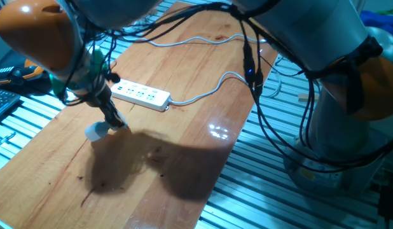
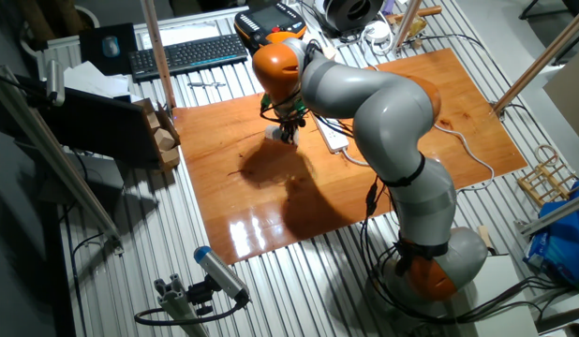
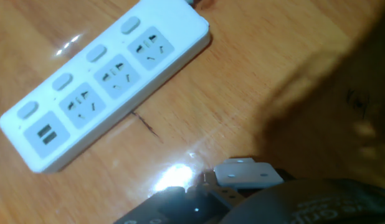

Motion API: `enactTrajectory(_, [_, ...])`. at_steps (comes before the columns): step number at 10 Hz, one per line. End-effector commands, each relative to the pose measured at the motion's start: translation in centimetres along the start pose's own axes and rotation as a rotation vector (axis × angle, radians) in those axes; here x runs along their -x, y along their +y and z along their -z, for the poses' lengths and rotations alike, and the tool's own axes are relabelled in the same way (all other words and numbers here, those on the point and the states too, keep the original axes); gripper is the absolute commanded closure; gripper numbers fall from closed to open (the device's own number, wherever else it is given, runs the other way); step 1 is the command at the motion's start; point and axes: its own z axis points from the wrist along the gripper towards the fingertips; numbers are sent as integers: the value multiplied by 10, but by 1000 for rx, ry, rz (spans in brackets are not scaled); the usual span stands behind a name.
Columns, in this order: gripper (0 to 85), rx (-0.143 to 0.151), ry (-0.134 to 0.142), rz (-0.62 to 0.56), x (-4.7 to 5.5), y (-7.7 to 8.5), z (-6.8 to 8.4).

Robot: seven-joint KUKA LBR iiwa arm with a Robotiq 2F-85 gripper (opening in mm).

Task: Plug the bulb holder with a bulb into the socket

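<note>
my fingers (image 1: 114,119) are at the bulb holder (image 1: 98,130), low over the wooden bench (image 1: 184,146), though whether they grip it is unclear, its bulb (image 1: 92,134) pointing toward the near-left edge, while the socket (image 1: 140,95) lies just beside it toward the far edge.

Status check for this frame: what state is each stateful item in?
bulb holder: at the fingertips, close to the table, not plugged in; whether it is held is unclear.
socket: flat on the table, all outlets unoccupied, cable attached.
gripper: lowered at the bulb holder; grip unclear.
</note>
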Motion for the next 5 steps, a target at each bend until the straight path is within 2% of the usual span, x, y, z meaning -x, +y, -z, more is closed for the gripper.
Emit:
enactTrajectory(1, [850, 6, 6, 91, 1, -1, 4])
enactTrajectory(3, [850, 2, 30, 240, 4, -2, 16])
enactTrajectory(4, [850, -3, 50, 343, 5, -4, 21])
enactTrajectory(5, [850, 6, 82, 422, 5, -5, 25])
